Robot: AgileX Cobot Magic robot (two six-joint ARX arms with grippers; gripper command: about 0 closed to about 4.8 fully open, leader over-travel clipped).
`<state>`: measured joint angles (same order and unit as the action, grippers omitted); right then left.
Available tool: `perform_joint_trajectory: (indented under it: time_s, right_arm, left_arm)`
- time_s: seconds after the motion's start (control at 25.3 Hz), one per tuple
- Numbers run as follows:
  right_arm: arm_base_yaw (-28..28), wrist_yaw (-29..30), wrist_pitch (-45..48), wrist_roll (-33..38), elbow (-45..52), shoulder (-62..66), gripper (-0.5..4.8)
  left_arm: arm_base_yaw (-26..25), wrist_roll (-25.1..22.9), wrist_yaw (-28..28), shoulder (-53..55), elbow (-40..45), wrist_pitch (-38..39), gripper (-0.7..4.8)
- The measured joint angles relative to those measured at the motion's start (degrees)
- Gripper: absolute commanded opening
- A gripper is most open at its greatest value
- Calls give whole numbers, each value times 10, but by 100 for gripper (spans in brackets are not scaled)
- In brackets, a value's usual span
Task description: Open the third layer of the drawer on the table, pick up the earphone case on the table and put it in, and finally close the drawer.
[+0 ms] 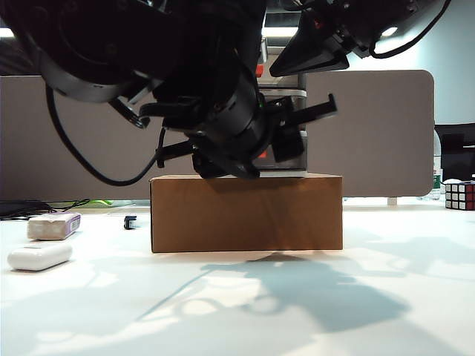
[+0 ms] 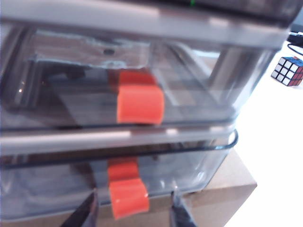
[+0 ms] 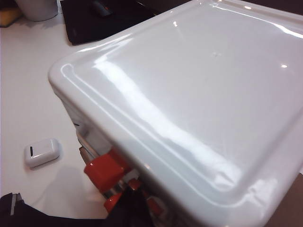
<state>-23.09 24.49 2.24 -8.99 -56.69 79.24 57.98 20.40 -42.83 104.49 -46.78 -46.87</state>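
I'm on the opening step: the third layer (image 2: 118, 189) of the drawer (image 2: 142, 118), atop a cardboard box (image 1: 246, 212), looks shut, its red-orange handle (image 2: 128, 198) between my left fingers (image 2: 179, 213), which stand released around it. Next I'd clench and pull outward. My right fingers are visible, with nothing between them, but I cannot tell whether they're open or shut. The earphone case (image 1: 40, 256) lies on the counter (image 1: 237, 311), well off from both.

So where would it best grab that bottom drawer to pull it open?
Probably by the small red-orange handle jutting from the third layer's front, approached head-on; the smooth front offers no other hold. The left gripper already straddles it, jaws apart.
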Motion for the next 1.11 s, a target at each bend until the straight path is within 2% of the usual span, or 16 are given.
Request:
perform_joint_trajectory:
  time_s: [0.24, 0.32, 0.59, 0.75, 0.87, 0.95, 1.11]
  right_arm:
    - [0, 0, 0, 0, 0, 0, -6]
    - [0, 0, 0, 0, 0, 0, -6]
    - [0, 0, 1, 0, 0, 0, -6]
    - [0, 0, 1, 0, 0, 0, -6]
    - [0, 0, 3, 0, 0, 0, -6]
    - [0, 0, 3, 0, 0, 0, -6]
    - [0, 0, 4, 0, 0, 0, -6]
  left_arm:
    - [-2, 0, 0, 6, -4, 0, 172]
    - [-6, 0, 4, 9, -7, 4, 122]
    - [-7, 0, 2, 10, -12, 0, 118]
    - [-7, 0, 1, 12, -14, 0, 57]
    - [-7, 0, -1, 14, -14, 1, 45]
    - [-7, 0, -1, 14, -15, 0, 0]
    - [-7, 0, -2, 14, -15, 0, -6]
